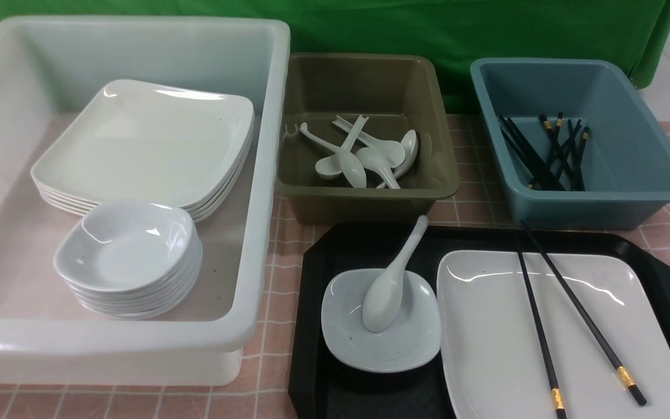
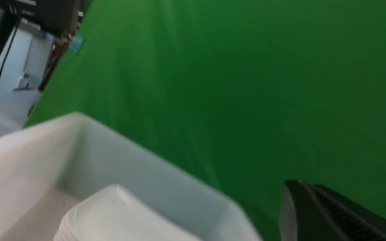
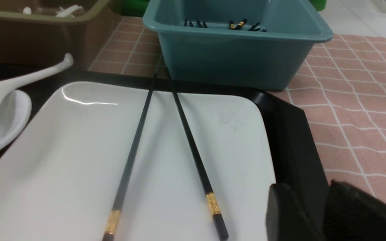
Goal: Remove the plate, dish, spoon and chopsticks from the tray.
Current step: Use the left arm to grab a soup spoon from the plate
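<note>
In the front view, with twelve o'clock pointing away from the robot, a large white plastic tub [image 1: 253,233] is seen at about ten o'clock from the tray. Glossy white rounded-rectangle plates [image 1: 143,145] are stacked inside it, with a stack of small white bowls [image 1: 125,250] at their six o'clock side. The left gripper [image 2: 303,187] is seen blurred in its wrist view, its fingers together and nothing held.

The big black plastic tray with cut corners [image 1: 312,326] bears a small, pale rounded-square dish [image 1: 341,343]. In it is rested the bowl of a white glossy spoon [image 1: 382,302], its handle pointed to one o'clock. An olive-brown plastic tub [image 1: 370,203], filled with loose white spoons [image 1: 351,166], is set at twelve from the dish.

Just beside the dish, at three, lies the large flat white plate [image 1: 486,337]. Across it are laid two black gold-banded chopsticks [image 1: 579,305], thin ends toward eleven. At twelve from the plate, dark chopsticks [image 1: 573,151] are held by a blue-grey plastic tub [image 1: 602,206]. The right gripper [image 3: 308,190] is held with its fingers slightly apart, empty.
</note>
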Action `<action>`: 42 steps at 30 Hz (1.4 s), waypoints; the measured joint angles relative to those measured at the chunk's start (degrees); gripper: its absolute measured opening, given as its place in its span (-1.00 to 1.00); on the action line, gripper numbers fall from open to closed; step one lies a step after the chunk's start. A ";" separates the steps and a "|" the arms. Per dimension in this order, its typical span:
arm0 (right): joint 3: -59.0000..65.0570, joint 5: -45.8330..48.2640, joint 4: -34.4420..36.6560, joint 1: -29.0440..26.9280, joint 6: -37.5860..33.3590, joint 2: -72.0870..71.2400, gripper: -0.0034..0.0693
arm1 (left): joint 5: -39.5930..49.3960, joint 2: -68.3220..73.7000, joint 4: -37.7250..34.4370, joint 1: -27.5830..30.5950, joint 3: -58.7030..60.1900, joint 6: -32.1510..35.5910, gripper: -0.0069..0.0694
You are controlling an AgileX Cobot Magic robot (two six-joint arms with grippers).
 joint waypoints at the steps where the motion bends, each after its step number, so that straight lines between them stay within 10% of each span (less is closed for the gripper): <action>1: -0.02 -0.10 0.06 0.00 0.10 0.00 -0.23 | -4.02 0.00 0.26 0.00 0.00 -3.49 -0.77; 8: 0.56 -10.38 7.20 0.00 16.62 0.00 -0.23 | -0.23 1.59 7.94 0.00 -14.02 -16.63 -0.77; 12: 0.56 -22.82 9.13 0.00 32.34 0.00 -0.23 | 29.96 14.41 14.00 0.00 -38.76 -15.84 -0.77; 21: 0.07 -26.56 9.13 0.32 36.86 0.00 -0.35 | 79.86 47.17 12.42 0.00 -65.74 7.44 -0.77; 25: -8.39 -10.38 7.94 4.12 33.09 1.02 -0.78 | 81.55 58.11 10.82 -0.20 -66.32 12.45 -0.81; 35: -39.37 28.33 6.65 20.00 15.31 28.56 -0.82 | 79.47 75.59 12.89 -21.27 -71.07 12.01 -0.85; 42: -44.67 33.76 2.83 23.62 12.67 41.33 -0.82 | 82.15 92.16 21.19 -34.64 -89.90 7.77 -0.85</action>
